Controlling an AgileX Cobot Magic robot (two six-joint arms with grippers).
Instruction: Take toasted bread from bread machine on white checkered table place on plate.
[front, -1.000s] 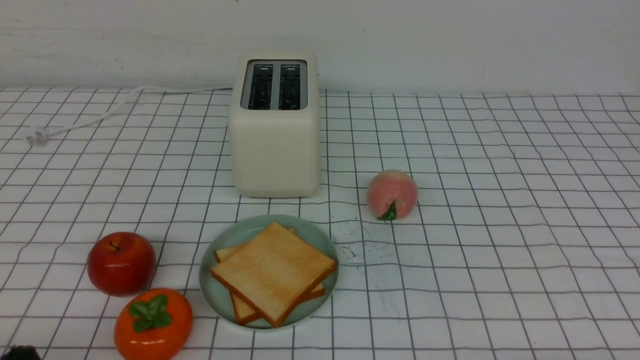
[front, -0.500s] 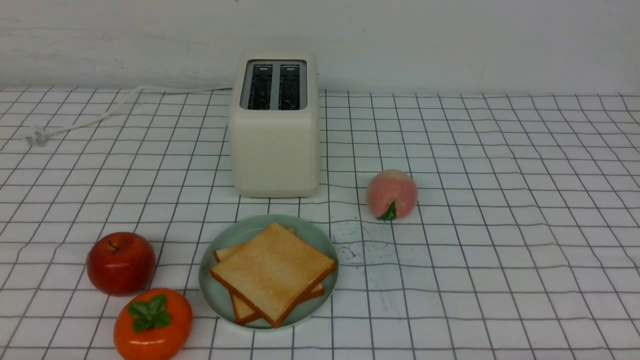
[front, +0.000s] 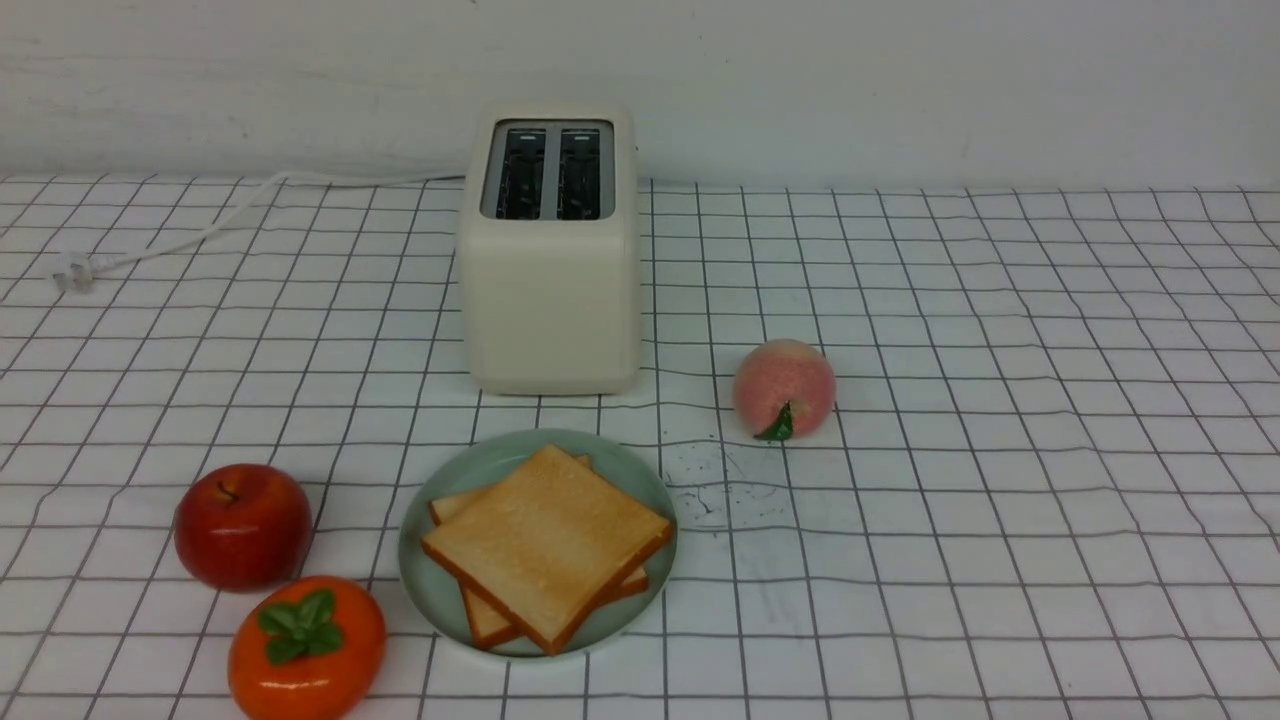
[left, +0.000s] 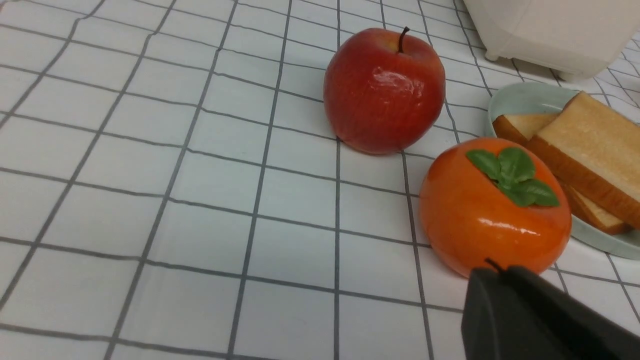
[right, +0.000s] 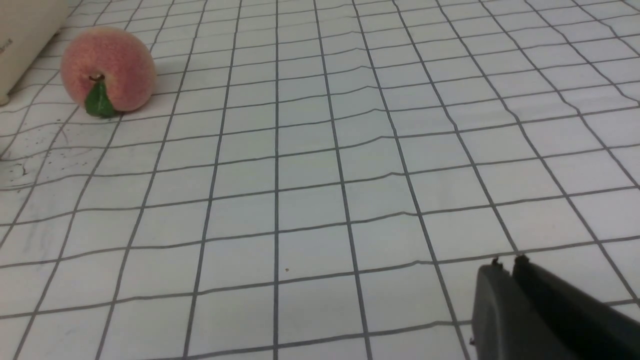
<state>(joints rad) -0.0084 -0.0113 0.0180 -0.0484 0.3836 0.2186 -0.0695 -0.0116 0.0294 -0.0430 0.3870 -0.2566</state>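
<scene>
Both grippers sit low and near you, outside the front view: the left gripper (left: 500, 272) shows its black fingers pressed together and holding nothing, and the right gripper (right: 507, 261) likewise shows its fingers together and empty. Judge the task as essentially complete, since both slots of the bread machine (front: 549, 250) appear dark and vacant and nothing looks left to move. Working left to right, note the glossy red apple (front: 243, 526) and the smooth orange persimmon (front: 307, 647) with its green leaf cap at near left. Next, the two toasted bread (front: 547, 543) slices lie stacked and slightly askew on the plate (front: 437, 590), a shallow, pale mint-green disc directly in front of the cream, round-cornered bread machine. Further right, a matte, fuzzy pink peach (front: 784, 389) rests on the white checkered table (front: 1000, 450), whose cloth is faintly wrinkled.
</scene>
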